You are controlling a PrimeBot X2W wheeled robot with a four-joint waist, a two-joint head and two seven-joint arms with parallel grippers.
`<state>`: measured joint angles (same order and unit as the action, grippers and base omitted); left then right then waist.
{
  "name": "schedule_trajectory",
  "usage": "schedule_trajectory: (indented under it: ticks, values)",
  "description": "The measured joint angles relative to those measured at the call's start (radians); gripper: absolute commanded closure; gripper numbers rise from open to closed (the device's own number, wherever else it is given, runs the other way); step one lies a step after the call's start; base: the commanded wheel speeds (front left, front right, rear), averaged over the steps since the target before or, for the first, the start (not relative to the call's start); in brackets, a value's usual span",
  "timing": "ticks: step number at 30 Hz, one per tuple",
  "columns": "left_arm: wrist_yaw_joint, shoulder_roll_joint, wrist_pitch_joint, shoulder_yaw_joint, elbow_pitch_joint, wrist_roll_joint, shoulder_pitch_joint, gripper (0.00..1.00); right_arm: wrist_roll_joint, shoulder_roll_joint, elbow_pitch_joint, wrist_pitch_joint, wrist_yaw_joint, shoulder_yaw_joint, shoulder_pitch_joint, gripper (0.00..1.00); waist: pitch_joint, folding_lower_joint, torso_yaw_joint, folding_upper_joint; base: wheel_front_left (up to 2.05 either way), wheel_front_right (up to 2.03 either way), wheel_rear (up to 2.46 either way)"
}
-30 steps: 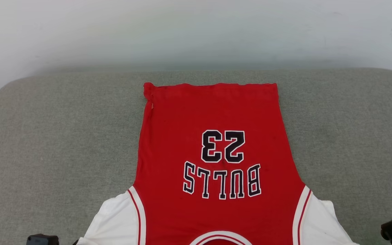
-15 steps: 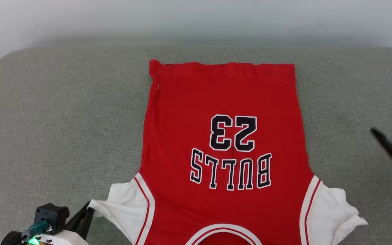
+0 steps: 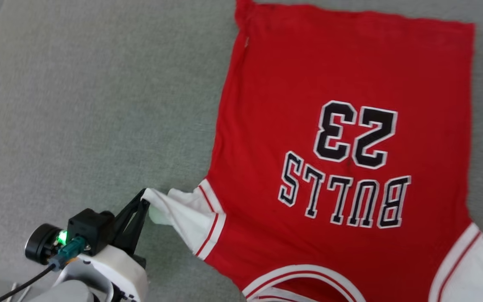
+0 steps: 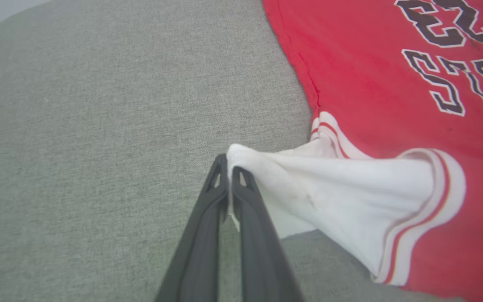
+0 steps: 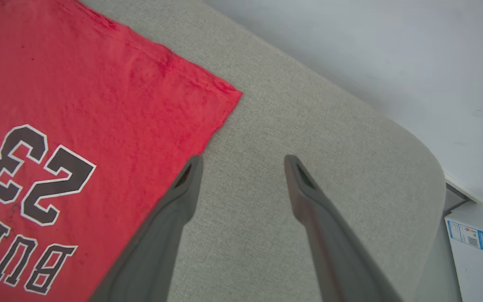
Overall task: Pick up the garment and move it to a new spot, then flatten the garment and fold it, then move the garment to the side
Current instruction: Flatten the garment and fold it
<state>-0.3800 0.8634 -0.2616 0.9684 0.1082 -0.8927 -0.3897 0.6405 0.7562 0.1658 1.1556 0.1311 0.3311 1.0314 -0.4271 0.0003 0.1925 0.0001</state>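
Head view first: the grey-green cushion (image 3: pixel 78 105) takes up most of what I can see. The shirt (image 3: pixel 342 63) lies spread on it, lettering up, filling the frame from 12 round to 5 o'clock, with the collar toward 6. To my eye the placing and most of the flattening look done. No fold has been made, and the move to the side is left too. The white sleeve (image 3: pixel 187 209), at about 8 o'clock, is bunched and drawn out to a point, lifted a little off the cushion. The left gripper (image 3: pixel 143 205), at 7 o'clock, is clamped on the sleeve's tip; I'd guess it means to smooth it or begin the first fold. The right gripper (image 5: pixel 243 161) hangs with fingers spread and nothing between them, over bare cushion, one finger right at the shirt's side edge
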Motion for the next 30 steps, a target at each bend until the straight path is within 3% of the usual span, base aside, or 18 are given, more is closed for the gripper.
schedule_trajectory:
  ticks: [7,14,19,20,21,30]
  values:
    - [-0.007,-0.045,0.0,0.014,0.02,0.062,-0.06,1.0,-0.089,-0.037,0.139,0.218,0.0,-0.007,0.144,0.0,-0.112,0.0,0.081,0.0,0.0,0.0,0.0]
    - [-0.009,-0.083,0.0,0.01,0.04,0.107,-0.106,1.0,-0.158,-0.059,0.204,0.231,0.0,-0.066,0.118,0.0,-0.2,-0.0001,0.15,0.0,0.0,0.0,0.0]
    - [-0.017,-0.101,0.0,0.015,0.042,0.126,-0.116,1.0,-0.147,-0.035,0.168,0.22,0.0,-0.084,0.065,0.0,-0.236,-0.0003,0.178,0.0,0.0,0.0,0.0]
    - [-0.018,-0.1,0.0,0.018,0.042,0.135,-0.119,1.0,-0.145,-0.026,0.154,0.217,0.0,-0.076,0.059,0.3,-0.237,-0.0003,0.179,0.0,0.0,0.0,0.0]
    - [-0.024,-0.1,0.0,0.022,0.042,0.146,-0.123,1.0,-0.139,-0.018,0.145,0.21,0.0,-0.07,0.053,0.98,-0.235,-0.0003,0.178,0.0,0.0,0.0,0.0]
    - [-0.056,-0.079,0.005,0.019,0.05,0.131,-0.091,1.0,-0.071,-0.016,0.112,0.1,0.0,0.021,0.031,1.0,-0.138,-0.0002,0.15,0.0,0.0,0.0,0.0]
